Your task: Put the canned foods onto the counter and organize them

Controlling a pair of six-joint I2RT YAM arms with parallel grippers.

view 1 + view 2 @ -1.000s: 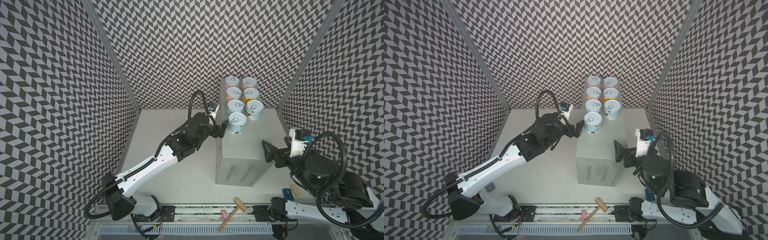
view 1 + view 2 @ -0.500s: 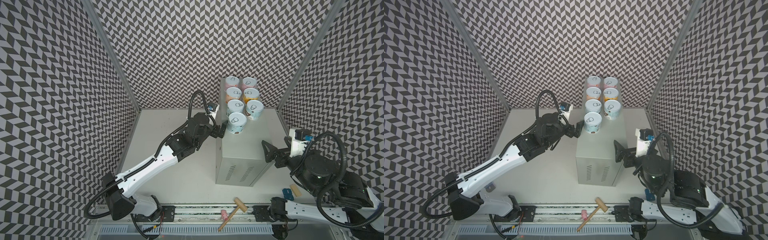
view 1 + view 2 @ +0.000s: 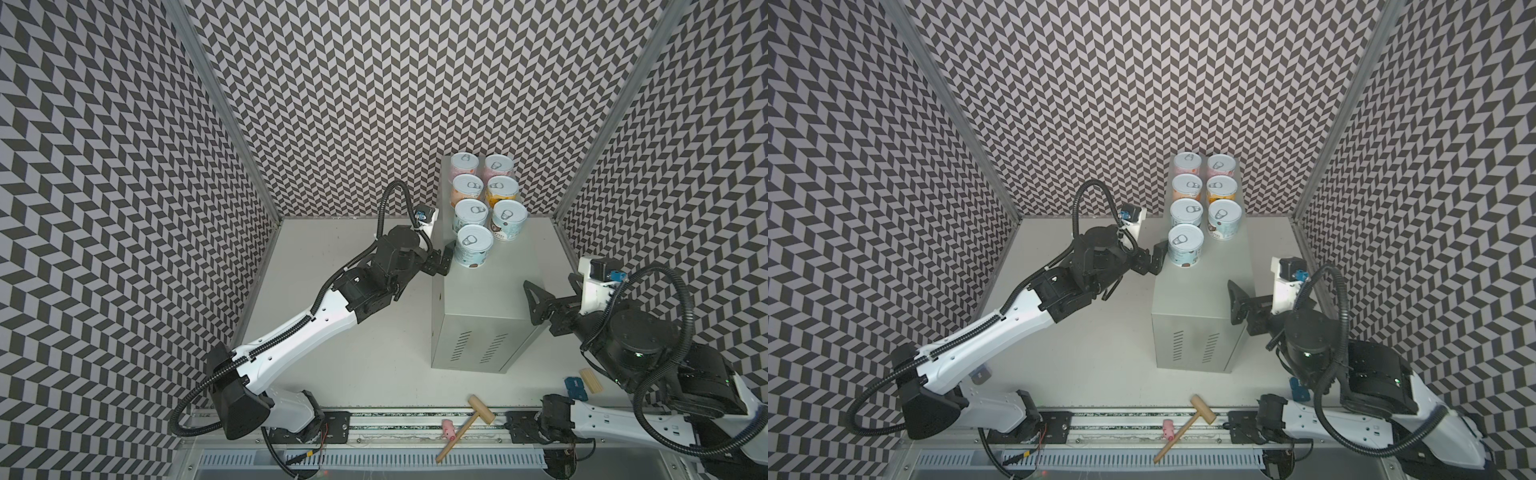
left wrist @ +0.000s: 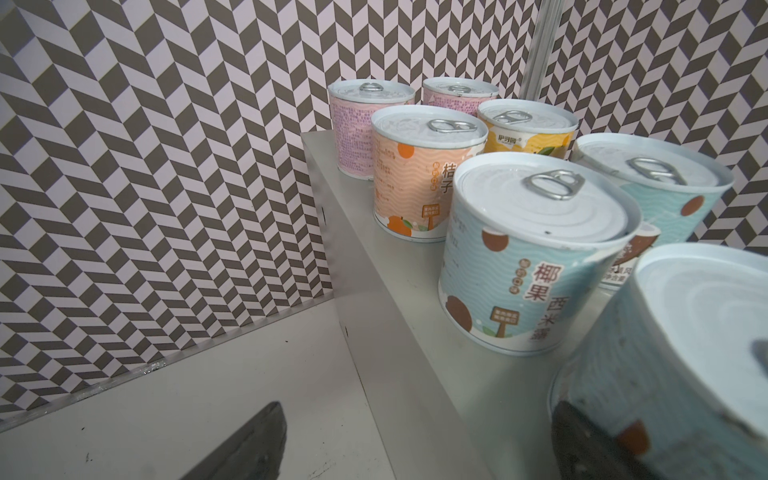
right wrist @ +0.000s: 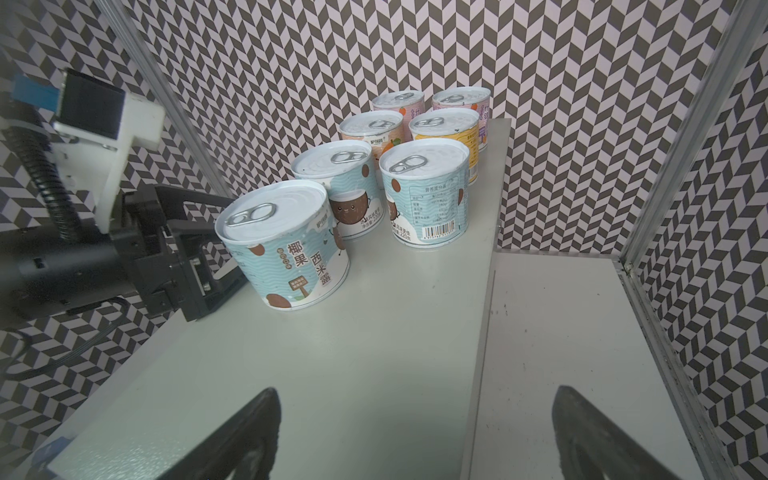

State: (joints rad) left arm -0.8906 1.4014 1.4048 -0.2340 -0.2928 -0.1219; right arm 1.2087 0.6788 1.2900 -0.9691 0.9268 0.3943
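Left arm (image 3: 311, 332) is stretched way out from its base, reaching up toward the middle. Its left gripper (image 3: 444, 259) points sideways with the jaws spread wide. Right arm (image 3: 636, 345) is folded up close to its base. The right gripper (image 3: 550, 289) aims inward, and its jaws are gaping too.

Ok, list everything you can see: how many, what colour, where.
pink cans: two, pink, far end of the counter top
orange cans: two, peach and yellow-orange, middle row
blue cans: three, light blue-white, nearest rows, one alone in front
counter: one, light grey, on the white tabletop
mallet: one, wooden, front edge
pink piece: one, pink, beside the mallet's handle
blue piece: one, blue, tabletop front right
wooden block: one, pale, beside the blue piece
left gripper: one, black, open beside the nearest blue can
right gripper: one, black, open, empty, by the counter's right edge
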